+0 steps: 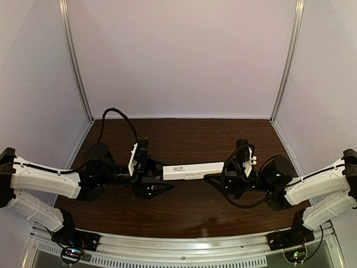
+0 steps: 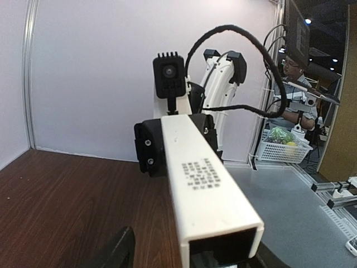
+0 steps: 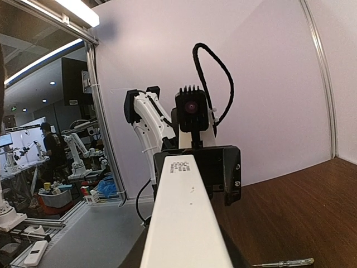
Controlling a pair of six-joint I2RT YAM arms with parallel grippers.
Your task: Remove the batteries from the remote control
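My left tool (image 1: 158,178) is clamped on the left end of the remote control (image 1: 192,170), which spans the gap between my two tools, lifted off the worktop (image 1: 184,139). My right tool (image 1: 218,174) is clamped on its right end. A screwdriver (image 3: 281,262) lies below my left tool.

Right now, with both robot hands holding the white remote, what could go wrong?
The remote is held only by its ends, in the left gripper and the right gripper. If one arm pulls or twists more, it could bend or slip onto the table. Both grippers are busy too, so neither can reach the screwdriver.
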